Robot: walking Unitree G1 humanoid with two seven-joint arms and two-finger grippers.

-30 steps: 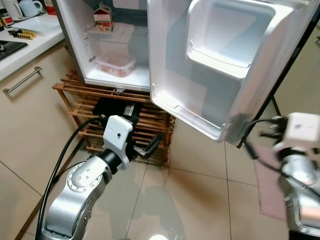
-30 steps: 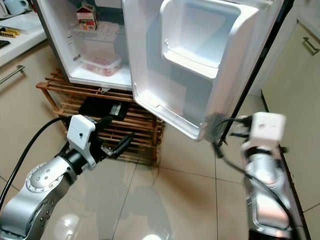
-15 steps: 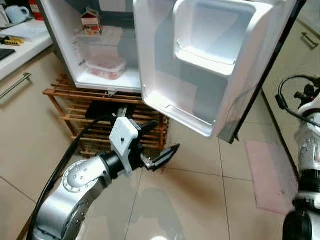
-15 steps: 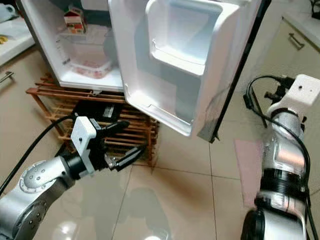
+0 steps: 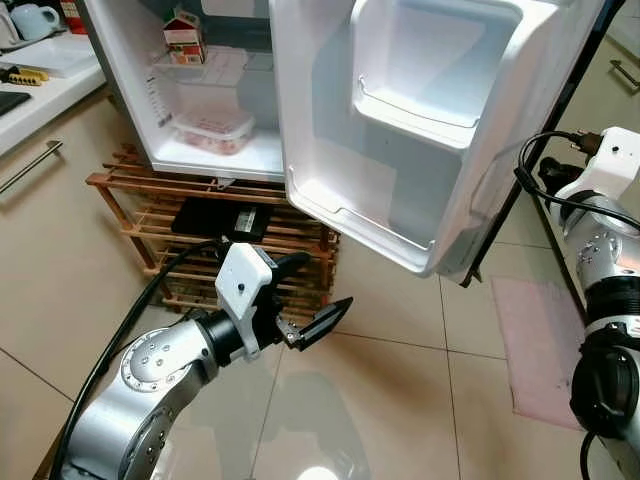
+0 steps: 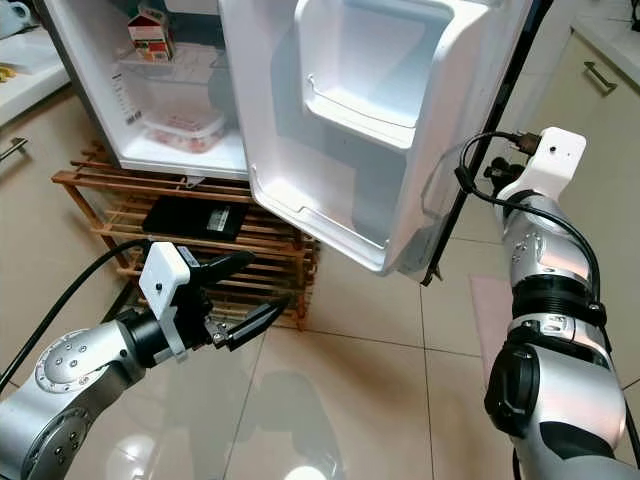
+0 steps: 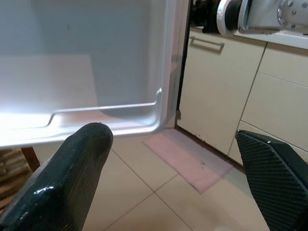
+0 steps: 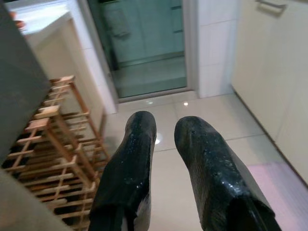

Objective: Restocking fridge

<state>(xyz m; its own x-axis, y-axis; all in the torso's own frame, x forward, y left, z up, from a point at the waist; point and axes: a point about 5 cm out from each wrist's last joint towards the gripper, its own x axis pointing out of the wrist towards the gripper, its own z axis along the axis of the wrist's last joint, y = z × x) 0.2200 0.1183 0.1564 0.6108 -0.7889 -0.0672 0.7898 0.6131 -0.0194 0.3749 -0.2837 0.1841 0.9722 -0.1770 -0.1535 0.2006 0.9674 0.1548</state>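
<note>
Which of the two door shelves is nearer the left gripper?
The lower door shelf, along the door's bottom edge. The left gripper hangs just below it; the upper door shelf sits well above.

We see the fridge (image 5: 190, 95) cut off at the top edge; its open door (image 5: 420, 120) hides the right interior.

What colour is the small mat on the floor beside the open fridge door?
Pale pink; the mat shows best in the left wrist view.
</note>
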